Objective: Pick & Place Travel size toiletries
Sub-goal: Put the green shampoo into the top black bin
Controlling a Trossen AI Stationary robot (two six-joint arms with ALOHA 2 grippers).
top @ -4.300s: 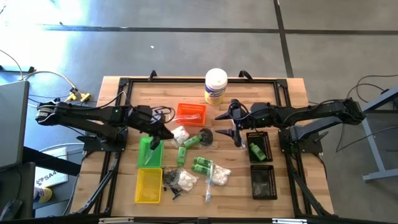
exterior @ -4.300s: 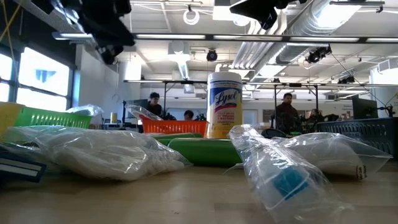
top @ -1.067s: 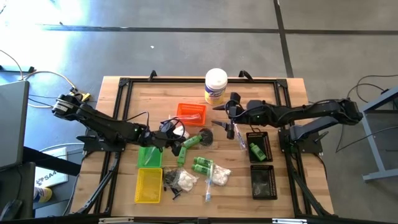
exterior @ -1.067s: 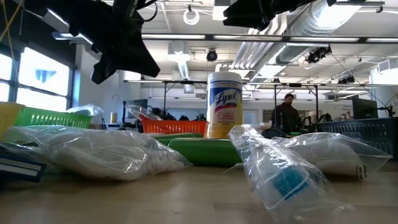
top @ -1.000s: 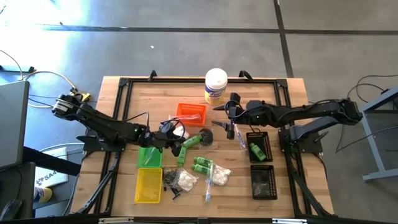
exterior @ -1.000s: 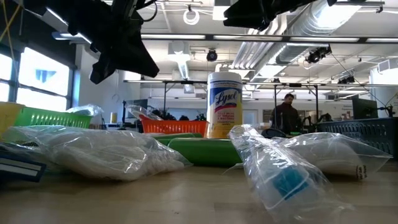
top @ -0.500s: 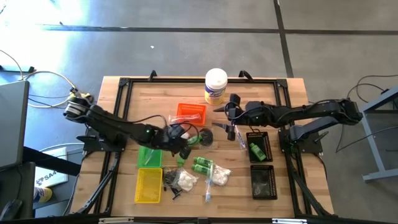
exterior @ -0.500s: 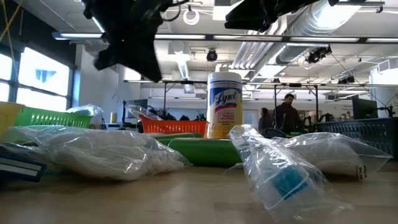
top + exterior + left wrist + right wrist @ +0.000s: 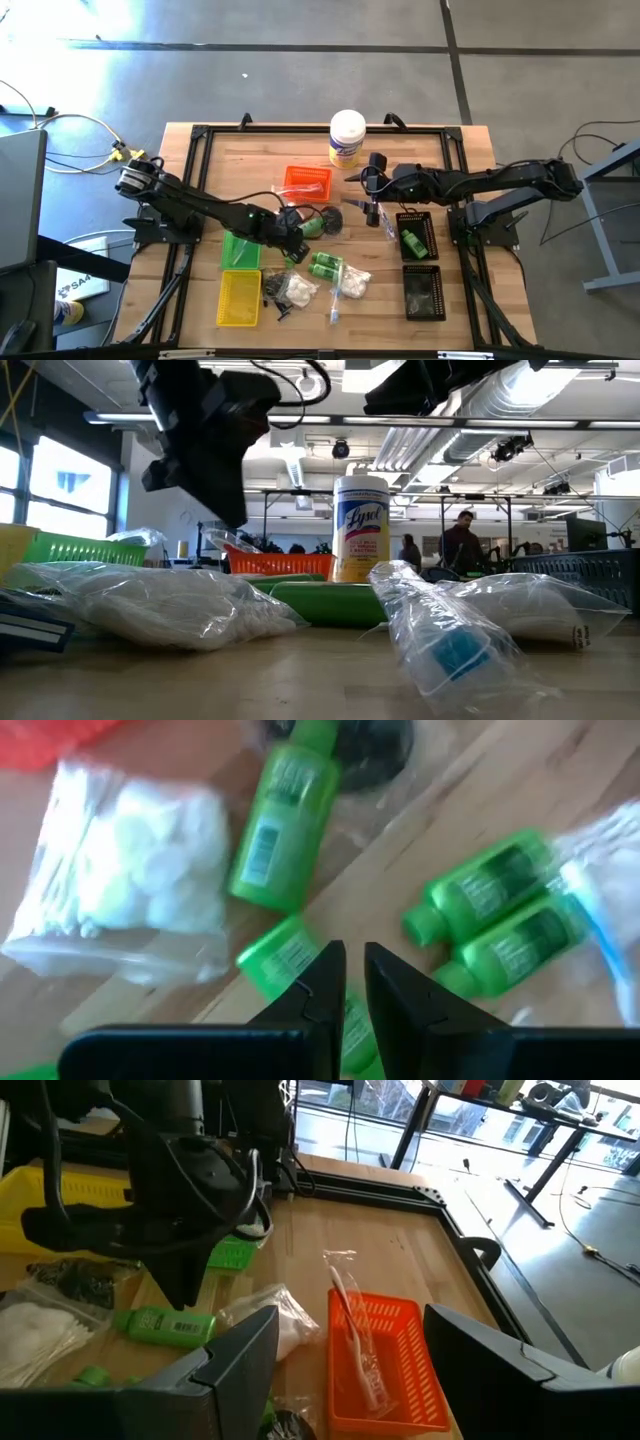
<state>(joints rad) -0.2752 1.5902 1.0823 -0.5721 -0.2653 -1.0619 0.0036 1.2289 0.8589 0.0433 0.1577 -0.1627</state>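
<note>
Small green bottles lie on the wood mid-table: one [image 9: 278,830] next to a clear bag of white fluff [image 9: 140,870], one [image 9: 290,960] right under my left fingers, and a pair [image 9: 500,920] side by side. My left gripper [image 9: 297,246] [image 9: 355,960] hangs tipped downward over them, shut but for a thin slit and holding nothing. My right gripper [image 9: 360,192] [image 9: 350,1370] stands open in the air between the orange tray and the black tray, holding nothing.
Mesh trays ring the pile: orange [image 9: 307,181] at the back with wrapped sticks inside, green [image 9: 238,252] and yellow [image 9: 239,298] on the left, two black ones [image 9: 415,236] [image 9: 422,292] on the right. A white canister [image 9: 347,138] stands at the far edge. More bagged items [image 9: 350,283] lie near the front.
My left gripper has swung from beside the green tray toward the table's right and near edge, tipping its fingers steeply downward, and now hangs over the green bottles. Its fingers have stayed together.
</note>
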